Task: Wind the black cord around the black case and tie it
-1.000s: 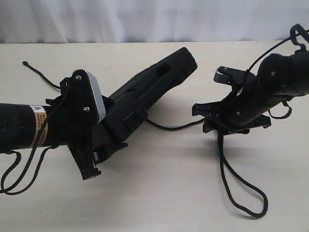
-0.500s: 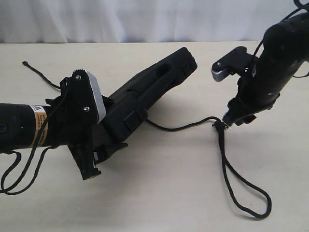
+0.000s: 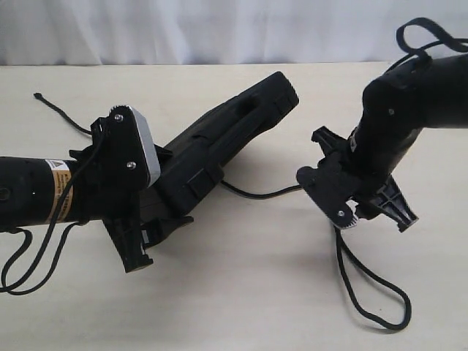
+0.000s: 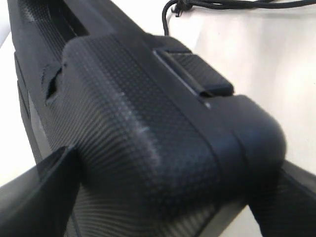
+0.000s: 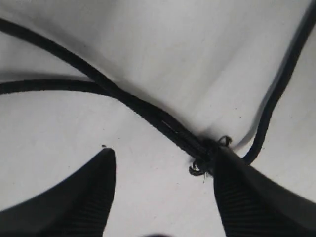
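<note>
At the tabletop's (image 3: 241, 292) left edge, a free end of the cord (image 3: 57, 111) lies near the far side and runs under the left arm. That arm reaches in from the left edge, and the left gripper (image 4: 173, 173) has its jaws set wide around the near end of the case (image 3: 234, 128), one finger (image 4: 42, 197) against each side of it. The case stretches at a slant from that grip, left of the middle, up toward the far edge at the centre. A clasp (image 4: 195, 74) sits on its pebbled shell.

From beside the case the cord comes out again, lies in a shallow curve on the table across the middle, and reaches the right gripper (image 3: 362, 208). This gripper points down at the table right of the centre with its jaws apart and nothing between them. The cord's frayed knot (image 5: 207, 153) sits at the tip of one finger (image 5: 252, 197), touching it or just beside it. Three strands meet at that knot.

Past the gripper, the cord lies in a long loop (image 3: 384, 296) toward the near right corner.
</note>
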Robot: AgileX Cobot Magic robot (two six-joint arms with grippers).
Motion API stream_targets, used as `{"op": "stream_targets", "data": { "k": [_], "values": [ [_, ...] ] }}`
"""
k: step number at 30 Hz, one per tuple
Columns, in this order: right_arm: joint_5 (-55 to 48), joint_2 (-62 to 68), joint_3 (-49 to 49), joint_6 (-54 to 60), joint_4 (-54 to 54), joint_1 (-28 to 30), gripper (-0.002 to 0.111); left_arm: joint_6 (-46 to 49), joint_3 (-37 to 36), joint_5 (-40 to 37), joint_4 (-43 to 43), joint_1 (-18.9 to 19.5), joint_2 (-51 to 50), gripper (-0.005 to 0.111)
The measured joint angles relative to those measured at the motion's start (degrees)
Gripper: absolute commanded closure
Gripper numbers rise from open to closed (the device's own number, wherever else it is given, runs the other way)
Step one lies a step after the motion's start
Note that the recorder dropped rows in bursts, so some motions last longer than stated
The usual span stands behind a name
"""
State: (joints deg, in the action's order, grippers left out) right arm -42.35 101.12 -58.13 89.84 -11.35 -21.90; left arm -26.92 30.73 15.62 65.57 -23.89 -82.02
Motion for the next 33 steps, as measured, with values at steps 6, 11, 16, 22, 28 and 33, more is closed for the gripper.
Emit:
{"op": "stream_targets", "data": {
  "k": [6, 11, 16, 22, 28, 33],
  "values": [
    [7.09, 1.96, 3.44, 7.35, -8.19, 0.00, 0.052, 0.00, 0.00, 0.00, 0.00, 0.00, 0.00, 0.107],
    [13.24, 4.02, 5.95, 8.33, -11.90, 0.00, 0.052, 0.00, 0.00, 0.00, 0.00, 0.00, 0.00, 0.107],
    [15.30, 5.30, 7.56, 8.47, -12.26, 0.00, 0.056, 0.00, 0.00, 0.00, 0.00, 0.00, 0.00, 0.107],
    [16.07, 5.42, 8.52, 8.58, -12.70, 0.00, 0.092, 0.00, 0.00, 0.00, 0.00, 0.00, 0.00, 0.107],
    [16.33, 5.42, 8.60, 7.70, -9.06, 0.00, 0.104, 0.00, 0.00, 0.00, 0.00, 0.00, 0.00, 0.107],
    [17.81, 5.18, 8.60, 5.53, 2.41, 0.00, 0.104, 0.00, 0.00, 0.00, 0.00, 0.00, 0.00, 0.107]
  ]
}}
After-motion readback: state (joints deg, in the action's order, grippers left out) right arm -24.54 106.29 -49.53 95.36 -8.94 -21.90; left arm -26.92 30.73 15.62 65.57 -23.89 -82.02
